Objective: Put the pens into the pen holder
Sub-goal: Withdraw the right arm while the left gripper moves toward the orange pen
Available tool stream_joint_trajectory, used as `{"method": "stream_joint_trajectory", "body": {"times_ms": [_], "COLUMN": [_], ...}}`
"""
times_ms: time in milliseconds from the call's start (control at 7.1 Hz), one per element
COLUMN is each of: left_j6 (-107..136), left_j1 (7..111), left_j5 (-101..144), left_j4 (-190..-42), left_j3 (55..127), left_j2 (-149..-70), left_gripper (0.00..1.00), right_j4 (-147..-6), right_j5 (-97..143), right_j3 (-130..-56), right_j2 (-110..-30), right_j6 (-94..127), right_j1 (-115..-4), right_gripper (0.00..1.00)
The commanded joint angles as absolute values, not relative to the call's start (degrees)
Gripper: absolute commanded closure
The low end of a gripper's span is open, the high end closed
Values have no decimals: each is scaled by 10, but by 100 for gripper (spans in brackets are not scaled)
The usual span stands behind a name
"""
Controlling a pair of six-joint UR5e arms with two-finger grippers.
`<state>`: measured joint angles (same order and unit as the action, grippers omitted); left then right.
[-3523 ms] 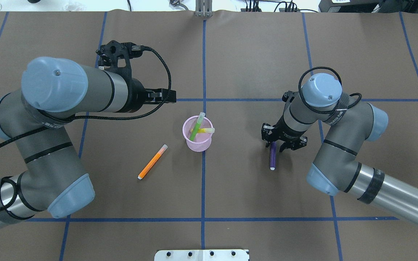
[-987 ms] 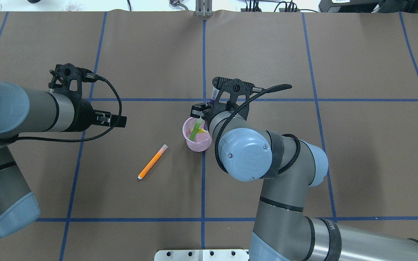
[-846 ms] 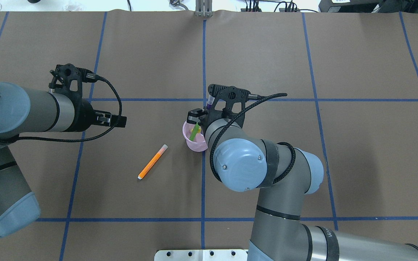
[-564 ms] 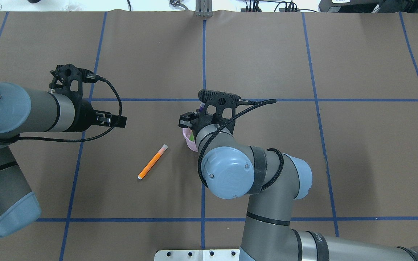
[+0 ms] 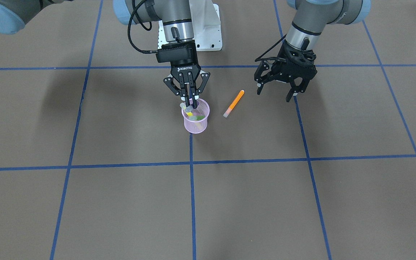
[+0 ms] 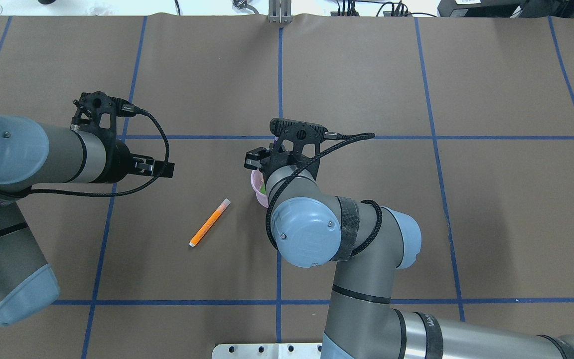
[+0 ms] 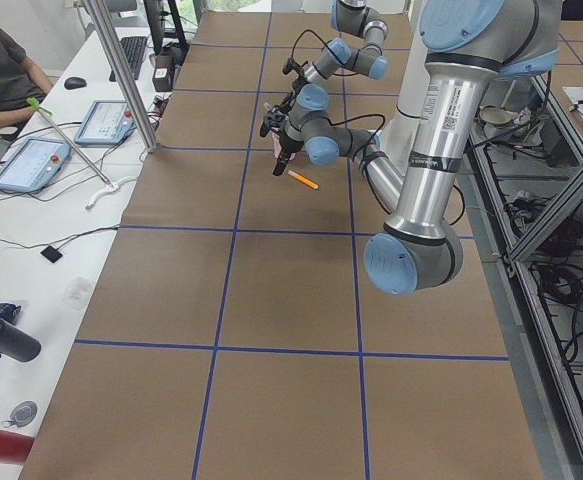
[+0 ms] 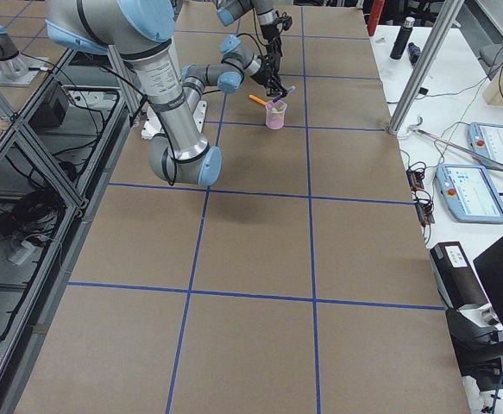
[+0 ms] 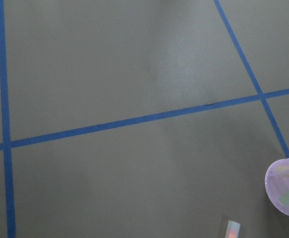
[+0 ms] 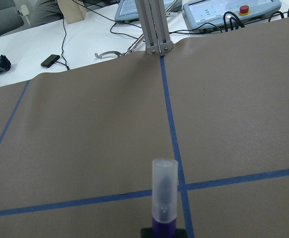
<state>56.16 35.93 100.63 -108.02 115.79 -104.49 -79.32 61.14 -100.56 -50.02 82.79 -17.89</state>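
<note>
1. The pink pen holder (image 5: 195, 121) stands upright just above centre in the front view, with a yellow pen (image 5: 189, 112) and a green pen (image 5: 198, 117) leaning inside.
2. The right hand (image 5: 189, 104) hangs over its rim, pinching the purple pen (image 10: 164, 203) by its coloured body, probably to drop it in.
3. The orange pen (image 5: 234, 103) lies on the table (image 5: 121, 202) right of the holder; the left hand (image 5: 273, 94), spread wide and empty, hovers nearby.
4. The right hand reads "ROBOTIQ".
</note>
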Motion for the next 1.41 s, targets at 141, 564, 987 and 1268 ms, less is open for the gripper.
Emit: {"method": "stream_joint_trajectory", "body": {"times_ms": [141,564,987,1268], "left_j6": [562,516,435,300], "left_j1": [356,356,356,354], "left_j5": [1007,1070,1134,1136], "left_j4": [-1078,-952,-914,-912], "left_j3": [1144,1114,1067,1024], "left_j2": [-1058,-1132,-1174,-1186], "left_gripper": [2,3,7,12], "right_j4": [-783,-775,-776,-775], "right_j5": [602,629,809,963], "right_j3": [-1003,-1066,-1123,-1136], "right_j2": [-511,-552,-617,-669], "right_j6": [835,825,809,751], "right_j1": [-171,-180,-287,-384], "right_gripper": [0,0,0,0]}}
